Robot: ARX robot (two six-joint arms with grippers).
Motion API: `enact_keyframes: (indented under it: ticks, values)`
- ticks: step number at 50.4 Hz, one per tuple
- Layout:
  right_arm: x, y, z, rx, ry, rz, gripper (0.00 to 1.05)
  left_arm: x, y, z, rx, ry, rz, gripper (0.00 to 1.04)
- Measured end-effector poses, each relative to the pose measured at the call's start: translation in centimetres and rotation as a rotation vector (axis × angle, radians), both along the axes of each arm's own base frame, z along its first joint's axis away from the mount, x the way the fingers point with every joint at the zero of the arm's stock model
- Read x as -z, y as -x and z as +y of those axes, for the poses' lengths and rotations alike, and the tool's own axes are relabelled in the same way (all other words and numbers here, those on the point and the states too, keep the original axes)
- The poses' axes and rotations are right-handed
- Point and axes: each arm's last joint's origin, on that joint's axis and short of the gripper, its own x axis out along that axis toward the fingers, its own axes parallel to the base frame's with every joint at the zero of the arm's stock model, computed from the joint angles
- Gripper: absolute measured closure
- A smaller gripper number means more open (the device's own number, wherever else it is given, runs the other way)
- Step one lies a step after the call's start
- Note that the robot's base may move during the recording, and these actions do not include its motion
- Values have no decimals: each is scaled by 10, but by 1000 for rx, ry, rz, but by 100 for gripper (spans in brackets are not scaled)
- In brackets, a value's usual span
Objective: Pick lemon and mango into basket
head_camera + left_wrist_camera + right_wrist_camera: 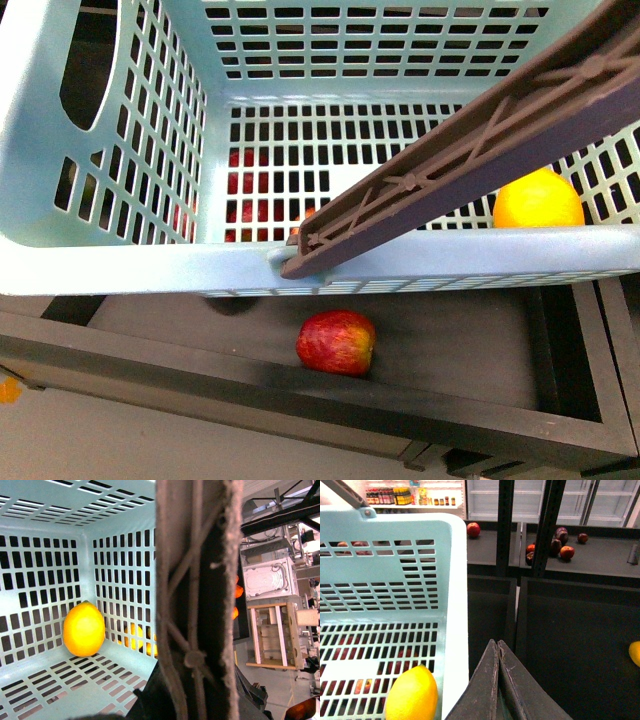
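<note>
**Front view.** The basket [120,265] fills most of the picture, and its handle [470,140] slants across it. The lemon [538,200] lies inside at the right, against the near wall. A red apple [336,342] lies on the dark shelf [470,350] below the basket. Neither arm is seen.

**Left wrist view.** The lemon is seen resting on the slotted floor, close to a corner of the basket. The handle stands very close before the camera. From this the basket is judged to be carried by the left hand, but its fingers are not made out, so its grip cannot be told.

**Right wrist view.** The right hand [496,647] is held just outside the basket's wall, over the dark shelf. Its fingers are pressed together with nothing between them. A yellow fruit [635,653], cut by the picture's edge, lies on the shelf well apart from the basket. It may be the mango, though too little of it is shown to be sure.

The lemon step is judged done and the mango step is left. For that step the right hand would have to be opened wide, carried across to the fruit and closed across its narrow width.
</note>
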Motion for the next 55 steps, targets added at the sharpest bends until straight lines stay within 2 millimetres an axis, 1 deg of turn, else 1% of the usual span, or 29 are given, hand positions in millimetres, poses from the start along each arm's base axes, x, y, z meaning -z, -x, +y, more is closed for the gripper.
enact_keyframes:
  ticks: [5,6,12,16,17,23,29,31,32,36,46,55]
  values:
    - [3,6,0,0,0,-2,103,0,0,0,0,0,0,100]
    - [4,8,0,0,0,-2,100,0,0,0,-1,0,0,100]
    - [4,9,0,0,0,-10,74,0,0,0,-1,-1,-1,100]
    - [4,9,0,0,0,-10,59,0,0,0,-1,0,0,100]
    - [4,9,0,0,0,-10,58,0,0,0,-1,-1,-1,100]
    - [4,9,0,0,0,-9,39,0,0,0,-1,-1,-1,100]
    - [4,9,0,0,0,-9,15,0,0,0,0,0,0,100]
    - [4,9,0,4,-1,-8,8,0,0,0,-1,-1,0,100]
    - [4,9,0,4,-3,-8,7,0,1,-1,2,-1,-1,100]
    - [4,9,0,3,-3,-10,9,0,3,-3,20,2,1,100]
    - [5,9,0,0,-3,-7,9,0,3,-3,17,5,4,100]
    - [5,9,0,2,-4,-5,9,0,-1,0,-14,-5,-4,100]
